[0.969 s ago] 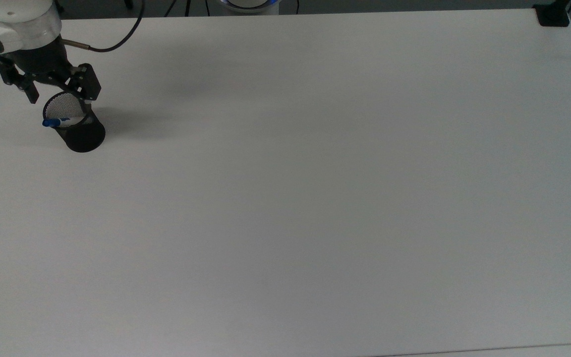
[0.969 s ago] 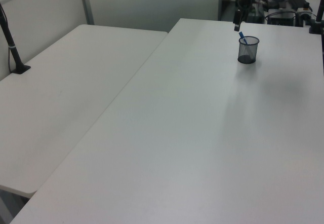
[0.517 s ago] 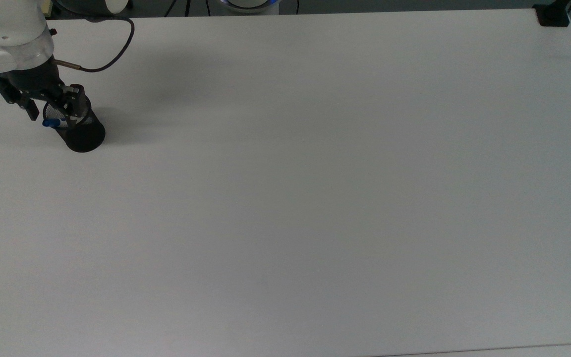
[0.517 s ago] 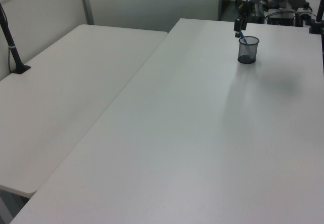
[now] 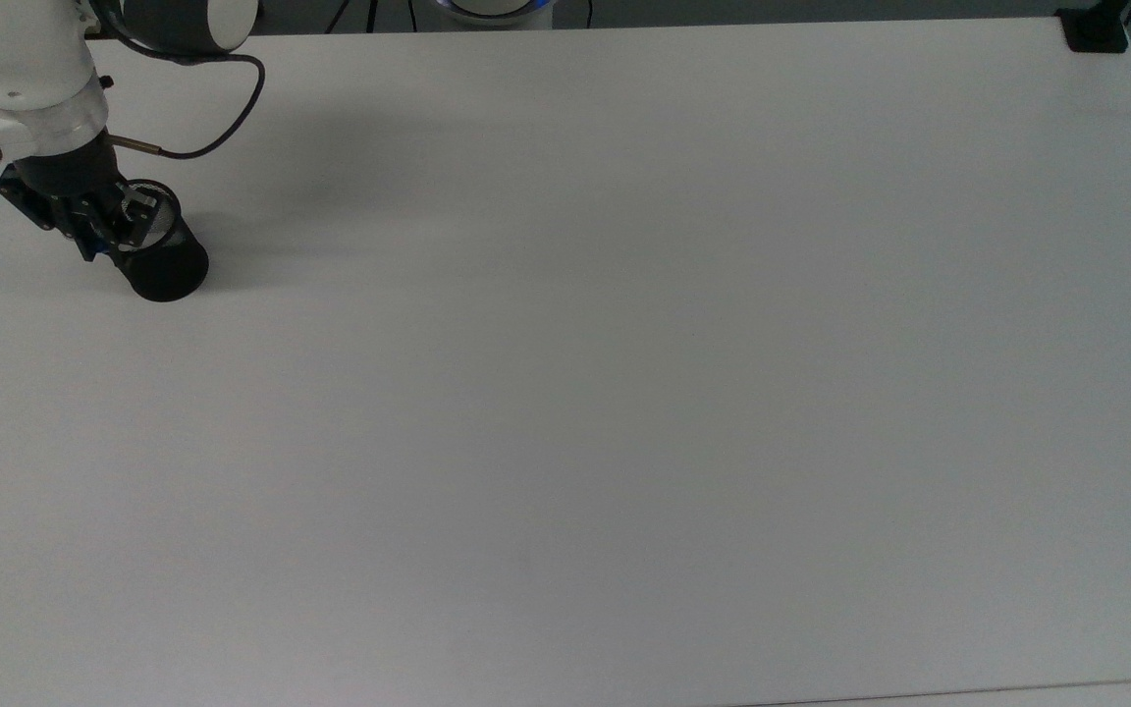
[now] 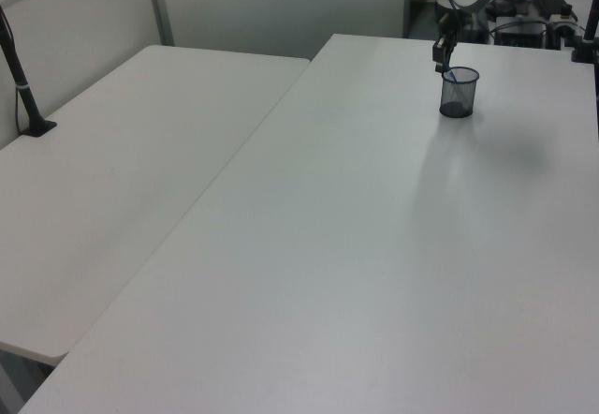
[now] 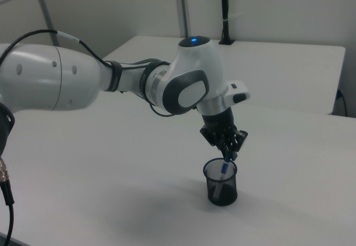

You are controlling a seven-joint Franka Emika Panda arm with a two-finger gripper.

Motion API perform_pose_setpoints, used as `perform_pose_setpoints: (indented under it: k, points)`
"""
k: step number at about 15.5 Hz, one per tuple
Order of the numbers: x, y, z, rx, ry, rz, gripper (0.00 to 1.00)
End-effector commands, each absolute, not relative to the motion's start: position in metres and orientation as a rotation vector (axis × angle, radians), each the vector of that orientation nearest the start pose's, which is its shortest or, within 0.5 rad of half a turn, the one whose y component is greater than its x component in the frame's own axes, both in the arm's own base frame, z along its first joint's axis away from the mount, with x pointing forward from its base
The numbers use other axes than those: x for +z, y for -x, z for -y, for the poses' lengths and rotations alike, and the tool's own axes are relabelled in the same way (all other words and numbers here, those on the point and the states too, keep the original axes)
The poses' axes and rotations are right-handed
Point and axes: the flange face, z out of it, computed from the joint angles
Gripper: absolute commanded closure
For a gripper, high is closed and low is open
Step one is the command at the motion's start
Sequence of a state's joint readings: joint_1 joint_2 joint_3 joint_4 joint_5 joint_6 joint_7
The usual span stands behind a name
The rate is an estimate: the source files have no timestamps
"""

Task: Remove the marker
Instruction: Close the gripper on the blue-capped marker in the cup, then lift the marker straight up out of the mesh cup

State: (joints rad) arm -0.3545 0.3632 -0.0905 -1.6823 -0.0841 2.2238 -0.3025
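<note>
White worktop point(image 5: 624, 393) | second white table point(image 6: 112, 180) adjoining on the left view's left | pale partition walls point(image 6: 271, 2) behind | black clamp post point(image 6: 23, 86) | even, diffuse light

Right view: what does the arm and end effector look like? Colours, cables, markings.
Arm: glossy white rounded shells, grey joint caps, a lit blue indicator on top of one joint. A thin black cable runs along the links. End effector: black, two-fingered, with open linkage, mounted below a white wrist flange bearing a dark button.
</note>
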Motion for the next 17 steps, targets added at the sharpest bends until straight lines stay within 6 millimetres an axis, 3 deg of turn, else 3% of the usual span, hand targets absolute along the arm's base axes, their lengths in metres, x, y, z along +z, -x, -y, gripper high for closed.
perform_pose_setpoints:
  k: [1,5,9,14,17]
  points:
    - [0.412,-0.604,0.294,-0.236,3.306,-0.092,0.84]
    - [0.424,-0.603,0.294,-0.26,3.301,-0.108,0.86]
    - [0.462,-0.601,0.289,-0.36,3.29,-0.143,0.86]
    - [0.523,-0.592,0.268,-0.47,3.264,-0.138,0.85]
    - [0.527,-0.595,0.243,-0.424,3.256,-0.077,0.85]
